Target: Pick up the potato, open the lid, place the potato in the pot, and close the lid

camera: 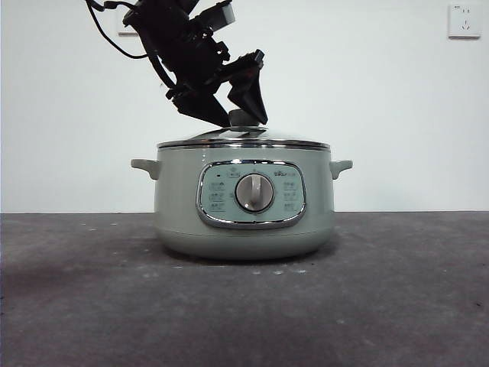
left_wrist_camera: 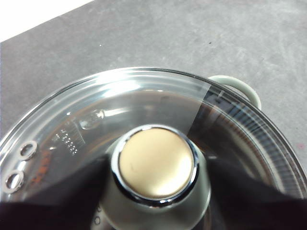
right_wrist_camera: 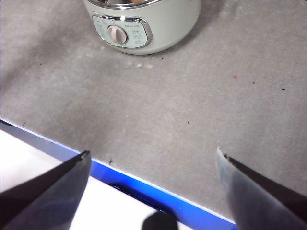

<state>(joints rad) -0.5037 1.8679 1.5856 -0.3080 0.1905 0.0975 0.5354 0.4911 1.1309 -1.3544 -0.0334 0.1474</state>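
From the front, the pot [camera: 244, 206] stands on the dark bench [camera: 244, 313] with the lid [camera: 244, 140] seated level on its rim. The left pincer [camera: 243, 113] comes down from the upper left, its two black jaws straddling the lid's knob [camera: 244, 117].

The left wrist camera looks straight down on that knob [left_wrist_camera: 156, 163], with the dark jaws close on either side of its stem; whether they press on it or only flank it I cannot tell. The glass [left_wrist_camera: 144, 105] is fogged with reflections, and one side handle [left_wrist_camera: 237, 86] shows beyond the rim.

The right wrist camera shows the right pincer [right_wrist_camera: 153, 165] with jaws wide apart and empty, hanging over the bench edge well away from the pot [right_wrist_camera: 148, 24]. An orange sliver [right_wrist_camera: 137, 1] at the pot's mouth is probably the potato, already inside (only a trace is visible).

The job looks nearly done. The risk is in the letting-go: a jaw catching under the knob on the way up could tip the lid or slide it off the rim.
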